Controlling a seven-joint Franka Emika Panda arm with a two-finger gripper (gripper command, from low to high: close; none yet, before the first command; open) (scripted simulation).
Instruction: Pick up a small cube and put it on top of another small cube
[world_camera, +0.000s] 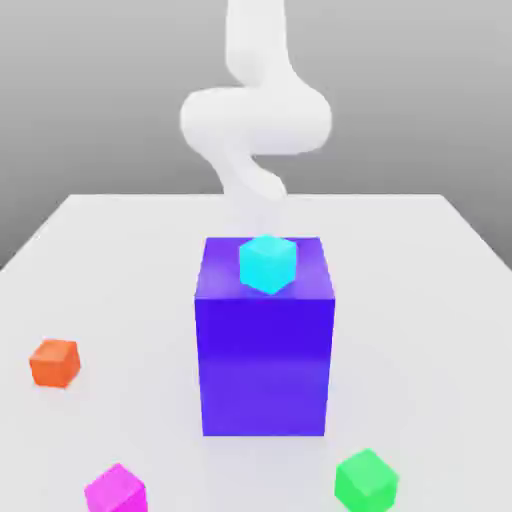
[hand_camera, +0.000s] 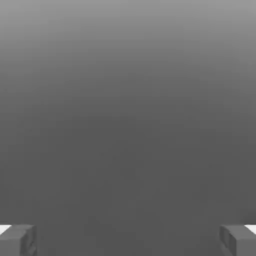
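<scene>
While the fingers (hand_camera: 20, 241) sit spread wide and hold nothing, no stacking has begun. Orange cube (world_camera: 55, 362), magenta cube (world_camera: 116, 490) and green cube (world_camera: 366, 480) lie apart on the worktop (world_camera: 120, 260); a cyan cube (world_camera: 268, 263) tops the tall blue block (world_camera: 265, 360).

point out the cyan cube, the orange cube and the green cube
cyan cube (world_camera: 268, 264), exterior view, front corner edge
orange cube (world_camera: 54, 363), exterior view, front face
green cube (world_camera: 366, 481), exterior view, middle of cube
</scene>
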